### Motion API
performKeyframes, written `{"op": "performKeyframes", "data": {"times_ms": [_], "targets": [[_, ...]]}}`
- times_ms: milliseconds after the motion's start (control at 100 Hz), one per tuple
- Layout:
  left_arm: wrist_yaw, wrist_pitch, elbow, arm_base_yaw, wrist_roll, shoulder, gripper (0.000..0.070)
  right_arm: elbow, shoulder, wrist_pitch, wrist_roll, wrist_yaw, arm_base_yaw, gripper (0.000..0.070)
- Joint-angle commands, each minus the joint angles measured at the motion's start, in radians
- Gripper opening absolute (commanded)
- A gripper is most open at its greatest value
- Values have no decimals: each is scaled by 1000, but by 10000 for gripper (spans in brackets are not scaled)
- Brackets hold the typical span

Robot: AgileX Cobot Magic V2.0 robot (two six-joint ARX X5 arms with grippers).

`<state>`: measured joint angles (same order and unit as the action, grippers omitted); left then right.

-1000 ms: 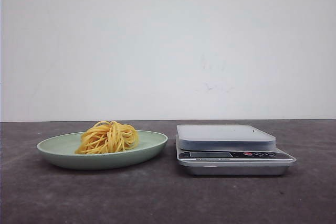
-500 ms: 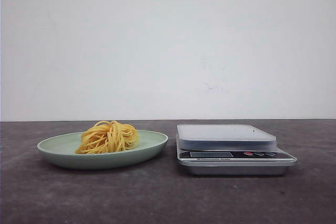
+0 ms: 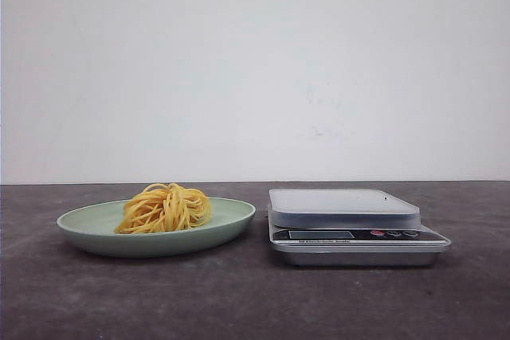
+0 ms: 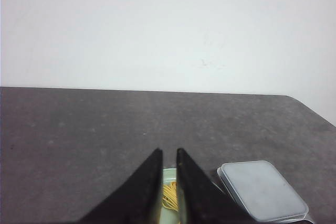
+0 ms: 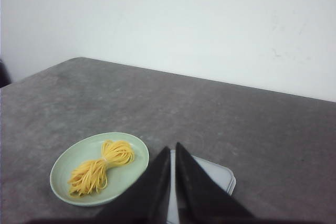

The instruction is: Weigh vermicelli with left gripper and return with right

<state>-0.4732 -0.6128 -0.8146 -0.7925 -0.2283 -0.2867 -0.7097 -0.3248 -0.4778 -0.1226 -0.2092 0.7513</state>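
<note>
A yellow bundle of vermicelli (image 3: 163, 209) lies on a pale green plate (image 3: 84, 227) at the left of the table. To its right stands a silver kitchen scale (image 3: 343, 206) with a bare platform. Neither gripper shows in the front view. In the left wrist view my left gripper (image 4: 168, 153) is held high, short of the plate (image 4: 169, 174), its fingers shut to a narrow slit through which the vermicelli (image 4: 169, 195) shows. In the right wrist view my right gripper (image 5: 172, 148) is shut and empty, held high, short of the scale (image 5: 216, 174), with the vermicelli (image 5: 102, 166) off to one side.
The dark grey tabletop (image 3: 255, 300) runs to a plain white wall behind. The scale's display and buttons (image 3: 358, 235) face the front. The table's rounded corner (image 4: 299, 103) appears in the left wrist view.
</note>
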Motion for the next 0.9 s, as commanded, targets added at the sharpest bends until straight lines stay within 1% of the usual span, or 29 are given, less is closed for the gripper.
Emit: {"op": "performKeyframes", "data": {"times_ms": [0,140,190,250,300,350,490,550,590,720,820,890], "targets": [[-1,6,-11,-8,8,0,12,-6,0,14,3,0,5,7],[-1,5,-11,-8,8,3,11,-6,0,14,3,0,5,7],[-9,2,-11,5,26,17,11,-6,0,13,3,0,5,7],[-3,14,-5,53,34,24,11,-6,0,14,3,0,5,7],[2,41,10,127,53,32,11,-6,0,13,3,0,5,7],[43,61,37,217,47,37,11,-6,0,14,3,0,5,7],[222,138,183,471,61,83,11,-6,0,14,3,0,5,7],[297,174,264,557,66,113,11,-6,0,13,3,0,5,7],[328,201,319,598,67,135,12,-6,0,14,3,-1,5,7],[336,307,488,666,68,198,11,-6,0,14,3,0,5,7],[338,369,596,686,71,242,11,-6,0,14,3,0,5,7],[338,389,650,693,71,264,11,-6,0,13,3,0,5,7]]}}
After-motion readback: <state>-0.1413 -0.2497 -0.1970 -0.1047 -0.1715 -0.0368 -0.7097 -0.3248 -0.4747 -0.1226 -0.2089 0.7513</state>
